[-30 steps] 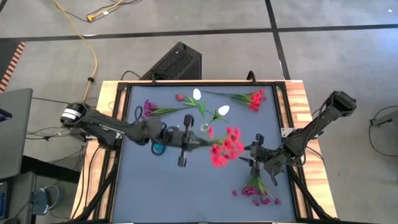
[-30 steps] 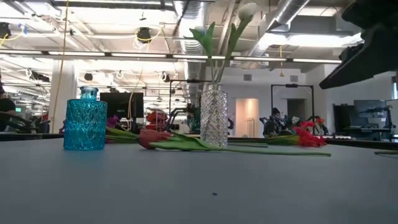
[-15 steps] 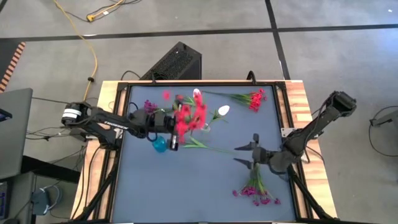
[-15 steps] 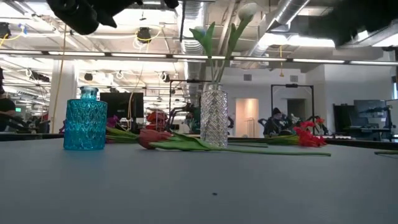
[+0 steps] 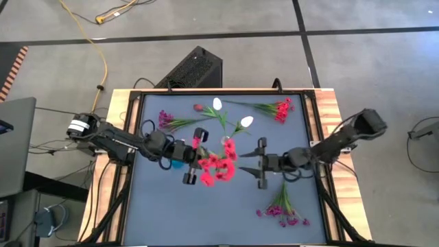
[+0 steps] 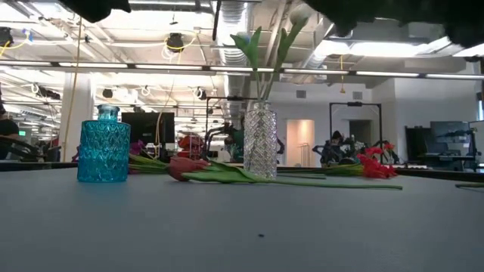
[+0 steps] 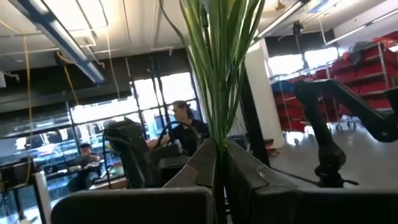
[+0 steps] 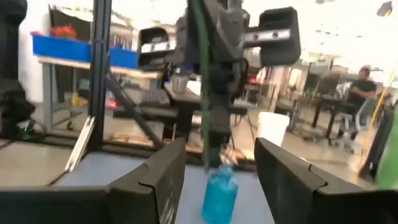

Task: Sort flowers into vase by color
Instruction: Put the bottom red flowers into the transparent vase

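Note:
My left gripper (image 5: 199, 159) is near the table's middle, shut on a bunch of red flowers (image 5: 217, 165). Their green stems (image 7: 217, 74) rise past its fingers. The blue vase (image 5: 176, 162) stands right under that gripper. In the right wrist view a green stem (image 8: 200, 93) runs down to just above the blue vase (image 8: 221, 194). The clear vase (image 5: 225, 140) holds white buds (image 5: 246, 121). My right gripper (image 5: 258, 163) is open, level, right of the bunch and pointing at it. Other flowers lie flat on the table: magenta (image 5: 165, 119), red (image 5: 282, 108), and more magenta (image 5: 282, 209). My left gripper pinches the red flowers' green stems (image 7: 216, 149) between its two fingers, several stems together. The fingers come from the table's left, slanting upward. The bunch is lifted clear of the table, with its blossoms (image 5: 219, 167) right of the gripper and beyond the fingertips.
A pink-red tulip (image 6: 189, 167) lies on the table between the blue vase (image 6: 103, 151) and the clear vase (image 6: 260, 141). The table has a raised dark frame (image 5: 140, 96). Open tabletop lies toward the near edge (image 5: 206, 219). People and furniture stand in the room beyond.
My left gripper has tipped the red bunch about near the table's middle, all the while shut on it. My right gripper has tipped up from pointing down to level. It has moved toward the table's left, nearer the bunch, and stayed open.

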Controlling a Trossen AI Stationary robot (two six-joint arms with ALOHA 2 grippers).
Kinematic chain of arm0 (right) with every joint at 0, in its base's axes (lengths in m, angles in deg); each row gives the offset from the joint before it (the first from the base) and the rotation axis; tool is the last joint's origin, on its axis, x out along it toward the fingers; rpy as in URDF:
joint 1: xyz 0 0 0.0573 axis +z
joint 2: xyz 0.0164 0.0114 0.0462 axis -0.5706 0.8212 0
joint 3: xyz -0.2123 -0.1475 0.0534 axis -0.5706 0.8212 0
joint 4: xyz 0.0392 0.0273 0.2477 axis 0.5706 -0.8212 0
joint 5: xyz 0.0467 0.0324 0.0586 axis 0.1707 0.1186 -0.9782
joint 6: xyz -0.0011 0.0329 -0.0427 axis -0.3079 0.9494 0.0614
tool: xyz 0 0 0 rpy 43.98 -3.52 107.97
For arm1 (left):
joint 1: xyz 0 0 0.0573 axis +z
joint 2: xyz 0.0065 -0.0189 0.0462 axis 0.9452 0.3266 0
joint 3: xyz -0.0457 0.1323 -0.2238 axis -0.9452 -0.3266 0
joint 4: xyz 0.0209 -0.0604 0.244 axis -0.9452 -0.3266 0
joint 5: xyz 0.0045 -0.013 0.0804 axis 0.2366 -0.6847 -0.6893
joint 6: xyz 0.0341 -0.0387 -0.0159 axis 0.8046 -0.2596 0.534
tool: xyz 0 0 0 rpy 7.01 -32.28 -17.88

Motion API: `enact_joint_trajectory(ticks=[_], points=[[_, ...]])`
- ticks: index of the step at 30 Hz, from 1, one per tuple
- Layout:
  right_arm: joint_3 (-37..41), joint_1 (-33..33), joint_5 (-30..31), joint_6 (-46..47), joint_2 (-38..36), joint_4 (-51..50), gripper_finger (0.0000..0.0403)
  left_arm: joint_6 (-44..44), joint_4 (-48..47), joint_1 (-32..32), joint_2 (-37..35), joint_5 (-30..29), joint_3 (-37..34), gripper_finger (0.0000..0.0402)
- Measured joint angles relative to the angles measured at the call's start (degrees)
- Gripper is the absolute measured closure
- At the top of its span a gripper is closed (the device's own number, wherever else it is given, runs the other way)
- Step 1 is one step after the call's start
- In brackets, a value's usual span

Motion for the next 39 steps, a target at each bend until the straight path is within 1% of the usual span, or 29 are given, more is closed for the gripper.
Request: enact_joint_trajectory(ticks=[3,4,8,10,16,19,26,29,31,34,39], points=[[-3.2,-1.1,-4.4,-0.3,5.4,4.5,0.0185,-0.2,1.4,-0.5,1.4,-0.1,0.0,0.0401],[-4.3,-1.2,-4.9,-0.3,7.0,4.7,0.0185,-0.8,2.3,-0.7,2.4,0.0,0.1,0.0401],[-9.3,-1.5,-4.0,-1.7,12.0,4.4,0.0185,-3.1,5.9,-0.7,7.5,-0.1,1.8,0.0401],[-11.1,-1.4,-4.0,-2.9,13.3,4.6,0.0185,-3.1,6.6,-0.7,8.5,-0.1,2.1,0.0401],[-12.8,-0.8,-3.9,-2.8,13.4,3.8,0.0185,-3.8,8.0,-1.1,8.1,0.4,2.2,0.0401],[-14.0,-1.0,-3.9,-2.5,13.4,3.5,0.0185,-3.8,8.8,-1.5,8.1,-0.3,2.2,0.0401],[-16.9,-2.1,-4.0,-0.2,13.4,-3.4,0.0185,-3.0,8.7,-2.2,8.1,-1.7,2.2,0.0401],[-18.6,-2.1,-4.3,-0.4,15.2,-3.4,0.0187,-3.1,8.7,-2.2,8.4,-2.0,2.2,0.0401],[-20.0,-2.1,-4.7,-1.2,17.2,-3.5,0.0194,-3.1,8.8,-2.2,8.4,-2.3,2.2,0.0401],[-20.7,-2.0,-4.3,-2.6,18.6,-3.9,0.0217,-3.1,8.9,-2.4,8.4,-2.2,2.2,0.0401],[-20.6,-2.0,-3.8,-3.2,18.4,-4.0,0.0280,-3.0,8.9,-2.9,8.3,-2.2,2.2,0.0401]])
